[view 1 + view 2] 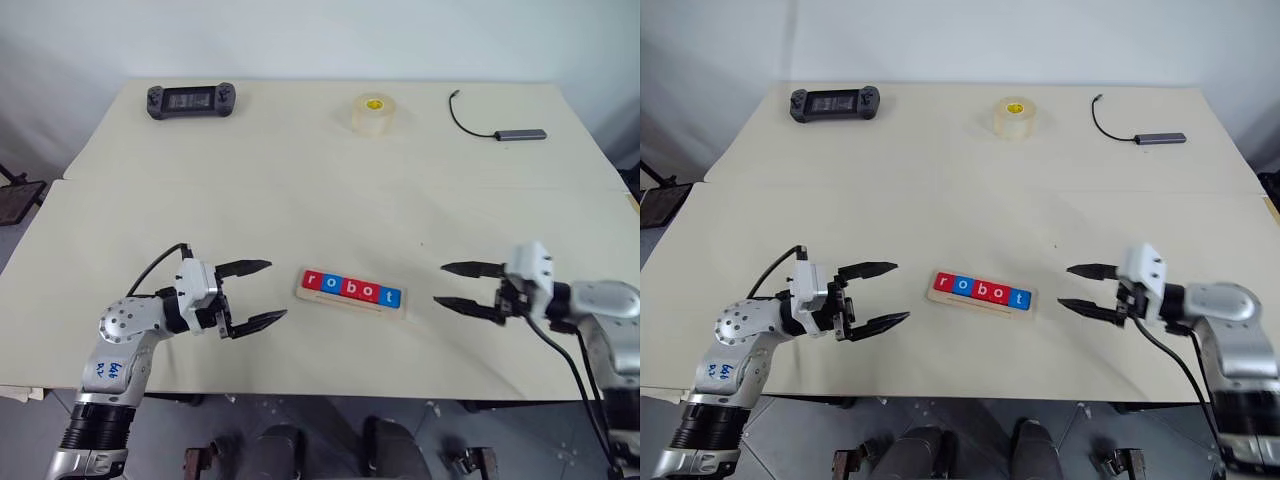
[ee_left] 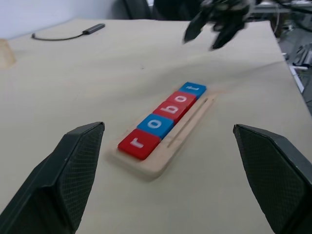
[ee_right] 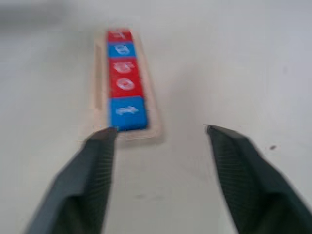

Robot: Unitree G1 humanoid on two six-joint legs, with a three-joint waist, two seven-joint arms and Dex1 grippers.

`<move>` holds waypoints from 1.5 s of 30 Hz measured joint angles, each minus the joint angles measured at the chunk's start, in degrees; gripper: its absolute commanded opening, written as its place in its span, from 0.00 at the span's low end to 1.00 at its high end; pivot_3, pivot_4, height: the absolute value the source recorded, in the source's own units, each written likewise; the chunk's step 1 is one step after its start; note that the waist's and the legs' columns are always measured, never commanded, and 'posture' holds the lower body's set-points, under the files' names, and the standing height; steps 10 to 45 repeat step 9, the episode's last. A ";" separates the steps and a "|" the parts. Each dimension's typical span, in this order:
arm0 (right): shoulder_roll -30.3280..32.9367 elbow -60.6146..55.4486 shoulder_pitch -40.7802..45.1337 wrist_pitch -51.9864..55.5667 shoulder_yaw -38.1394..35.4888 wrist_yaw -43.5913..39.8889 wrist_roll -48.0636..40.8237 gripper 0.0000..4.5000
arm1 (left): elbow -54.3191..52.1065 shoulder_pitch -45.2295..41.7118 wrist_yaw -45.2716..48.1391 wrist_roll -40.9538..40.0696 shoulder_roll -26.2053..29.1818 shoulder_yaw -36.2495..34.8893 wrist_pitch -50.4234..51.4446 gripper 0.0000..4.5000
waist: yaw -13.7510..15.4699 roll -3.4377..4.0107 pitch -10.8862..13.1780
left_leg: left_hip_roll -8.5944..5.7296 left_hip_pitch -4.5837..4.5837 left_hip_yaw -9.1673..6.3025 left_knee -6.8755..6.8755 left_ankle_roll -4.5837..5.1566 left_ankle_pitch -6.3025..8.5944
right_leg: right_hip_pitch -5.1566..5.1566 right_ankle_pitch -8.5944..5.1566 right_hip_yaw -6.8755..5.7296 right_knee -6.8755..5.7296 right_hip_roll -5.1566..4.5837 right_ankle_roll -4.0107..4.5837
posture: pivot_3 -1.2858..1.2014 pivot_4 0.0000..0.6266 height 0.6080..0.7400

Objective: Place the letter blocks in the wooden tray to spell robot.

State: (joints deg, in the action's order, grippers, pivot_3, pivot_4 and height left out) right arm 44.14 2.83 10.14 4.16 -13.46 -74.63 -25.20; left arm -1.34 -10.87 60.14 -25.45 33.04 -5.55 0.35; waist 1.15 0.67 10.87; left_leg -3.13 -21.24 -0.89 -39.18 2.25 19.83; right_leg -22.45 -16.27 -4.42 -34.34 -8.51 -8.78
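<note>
tray: your wooden tray point(image 1: 352, 301) pale, five letter blocks point(image 1: 352, 289) seated
text: "robot", red-blue-red-red-blue
left gripper point(image 1: 258, 293): wide, empty
right gripper point(image 1: 452, 286): wide, empty

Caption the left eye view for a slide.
Five letter blocks spell "robot" in the wooden tray, flanked by open left hand and right hand.

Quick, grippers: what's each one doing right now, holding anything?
Left gripper: open, empty, left of the wooden tray.
Right gripper: open, empty, right of the tray.
</note>
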 measured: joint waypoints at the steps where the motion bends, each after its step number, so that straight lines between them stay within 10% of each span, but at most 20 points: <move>1: 0.00 -0.48 -1.61 -0.21 -1.43 0.31 -0.86 0.95 | 0.25 0.08 -0.58 0.00 0.37 -0.55 0.49 1.00 | 0.02 0.00 0.00 | 0.00 0.00 0.02 -0.01 0.00 0.00 | 0.00 0.00 0.02 -0.01 -0.01 0.00 | 0.52 0.24 1.00; 45: -1.21 -1.68 -3.10 -1.19 -4.62 4.44 -2.76 1.00 | 1.88 0.19 -2.12 0.77 1.01 -2.46 0.80 1.00 | 0.10 0.00 0.00 | 0.02 0.06 0.05 -0.02 0.00 0.00 | -0.01 0.00 0.07 -0.07 0.00 0.00 | 0.52 0.24 1.00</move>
